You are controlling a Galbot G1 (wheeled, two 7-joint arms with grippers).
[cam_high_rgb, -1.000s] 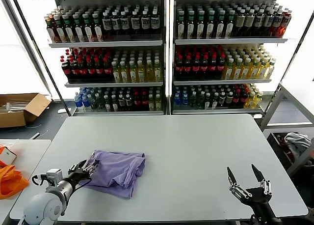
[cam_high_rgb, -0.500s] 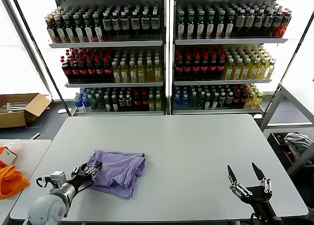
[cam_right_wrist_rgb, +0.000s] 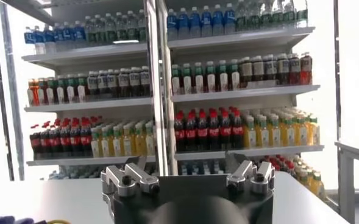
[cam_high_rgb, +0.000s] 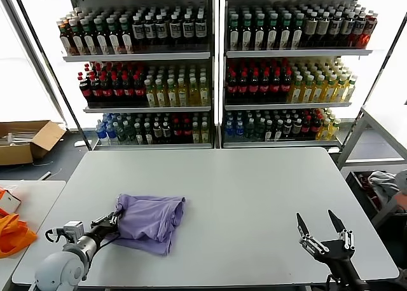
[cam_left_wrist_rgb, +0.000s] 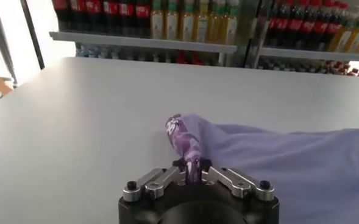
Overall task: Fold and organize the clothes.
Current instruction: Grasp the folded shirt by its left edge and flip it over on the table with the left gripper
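Observation:
The lavender T-shirt (cam_high_rgb: 148, 221) lies bunched and partly folded on the near left part of the grey table (cam_high_rgb: 254, 196). My left gripper (cam_high_rgb: 113, 222) is at its left edge, shut on a pinched ridge of the fabric. In the left wrist view the gripper (cam_left_wrist_rgb: 192, 170) clamps a raised fold of the T-shirt (cam_left_wrist_rgb: 270, 161) that shows a bit of dark print. My right gripper (cam_high_rgb: 322, 226) is open and empty, pointing level and forward over the table's near right corner, far from the shirt. In the right wrist view only its finger bases show.
Shelves of bottled drinks (cam_high_rgb: 210, 68) stand behind the table. An orange fabric (cam_high_rgb: 11, 235) lies on a side table at the left. A cardboard box (cam_high_rgb: 28, 138) sits on the floor at the far left. A metal frame (cam_high_rgb: 375, 138) stands to the right.
My left gripper has lowered slightly and closed on the shirt's left edge; the shirt has shifted and bunched a little. The right gripper has barely moved.

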